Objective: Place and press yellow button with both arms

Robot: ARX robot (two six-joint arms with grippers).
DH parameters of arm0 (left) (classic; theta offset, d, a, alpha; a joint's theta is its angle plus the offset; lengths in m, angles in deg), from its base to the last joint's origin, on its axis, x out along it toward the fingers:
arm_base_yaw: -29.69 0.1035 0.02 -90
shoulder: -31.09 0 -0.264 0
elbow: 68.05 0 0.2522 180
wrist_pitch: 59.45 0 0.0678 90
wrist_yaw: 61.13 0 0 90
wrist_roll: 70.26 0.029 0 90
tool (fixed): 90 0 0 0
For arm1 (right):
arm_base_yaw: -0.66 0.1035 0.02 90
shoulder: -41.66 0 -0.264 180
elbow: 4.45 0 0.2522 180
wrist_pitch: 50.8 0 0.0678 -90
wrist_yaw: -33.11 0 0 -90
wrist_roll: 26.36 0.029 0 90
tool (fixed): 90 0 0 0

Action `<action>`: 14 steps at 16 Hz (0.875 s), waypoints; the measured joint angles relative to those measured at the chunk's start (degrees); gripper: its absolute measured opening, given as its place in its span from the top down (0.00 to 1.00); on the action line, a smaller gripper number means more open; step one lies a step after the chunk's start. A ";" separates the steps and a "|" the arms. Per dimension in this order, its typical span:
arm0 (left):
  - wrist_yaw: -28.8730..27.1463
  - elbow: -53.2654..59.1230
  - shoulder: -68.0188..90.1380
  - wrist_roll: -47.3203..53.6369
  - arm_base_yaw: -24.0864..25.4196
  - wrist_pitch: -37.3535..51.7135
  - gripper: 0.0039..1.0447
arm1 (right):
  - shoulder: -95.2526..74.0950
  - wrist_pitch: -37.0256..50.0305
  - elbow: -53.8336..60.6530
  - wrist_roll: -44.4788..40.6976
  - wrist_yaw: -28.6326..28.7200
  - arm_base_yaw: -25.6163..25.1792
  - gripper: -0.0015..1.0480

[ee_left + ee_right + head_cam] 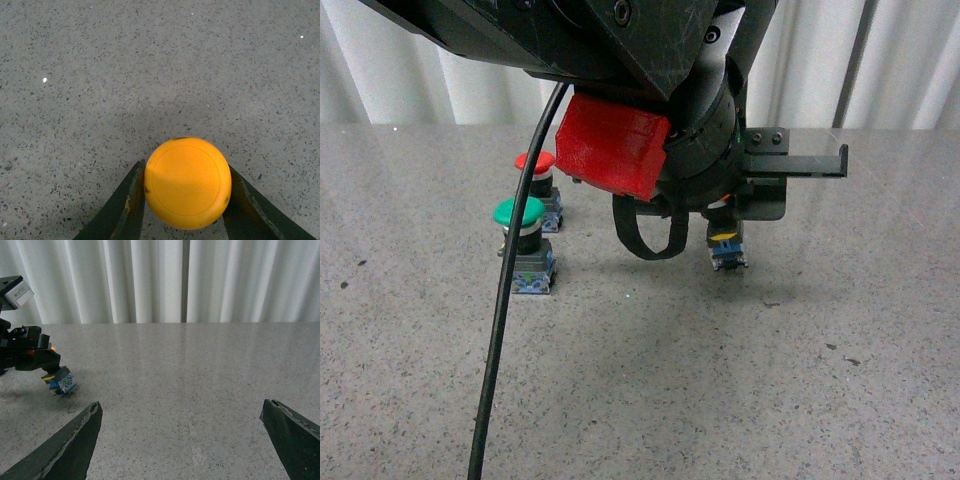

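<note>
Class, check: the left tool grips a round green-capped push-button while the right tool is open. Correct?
No: the left tool grips the round yellow-capped push-button, not a green one, as the left wrist view shows. The right tool is open.

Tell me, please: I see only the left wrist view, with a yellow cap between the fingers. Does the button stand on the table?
Observer: No. In the front view the button hangs tilted, a little above the table, held by the left end effector.
Operator: Is anything else near it?
Observer: Yes. A green button and a red button stand on the table further left, apart from it.
Operator: And the other arm?
Observer: The right end effector is wide open and holds nothing. Its wrist view shows the button off to one side.
</note>
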 joint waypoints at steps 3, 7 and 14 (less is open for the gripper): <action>0.02 -0.76 0.61 -0.48 0.02 -0.50 0.28 | 0.00 0.00 0.00 0.00 0.00 0.00 0.06; -0.09 -0.96 0.26 -0.42 0.09 0.96 0.07 | 0.00 0.00 0.00 0.00 0.00 0.00 0.06; -10.99 16.28 -24.74 18.53 4.66 20.59 0.06 | 0.00 0.00 0.00 0.00 0.00 0.00 0.06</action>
